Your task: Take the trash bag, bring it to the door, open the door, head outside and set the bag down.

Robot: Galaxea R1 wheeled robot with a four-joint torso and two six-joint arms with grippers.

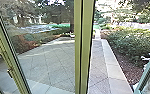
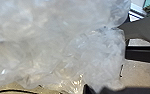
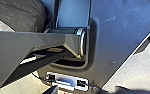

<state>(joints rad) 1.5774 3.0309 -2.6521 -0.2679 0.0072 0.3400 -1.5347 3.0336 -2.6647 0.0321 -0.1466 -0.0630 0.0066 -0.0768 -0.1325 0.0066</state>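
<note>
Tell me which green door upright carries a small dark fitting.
The slanting upright at the head view's left: a small dark fitting sits low on it. The vertical pair near the middle shows none.

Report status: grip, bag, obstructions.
Grip unclear, both sides. Pale plastic bag close at left wrist. Green door post ahead, gap beside it looks open.

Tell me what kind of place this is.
Probably a building's entrance giving onto a landscaped, paved yard: what looks like a green-framed glass door, paving slabs outside it, and leafy shrubs in a bed beside the paving.
</note>
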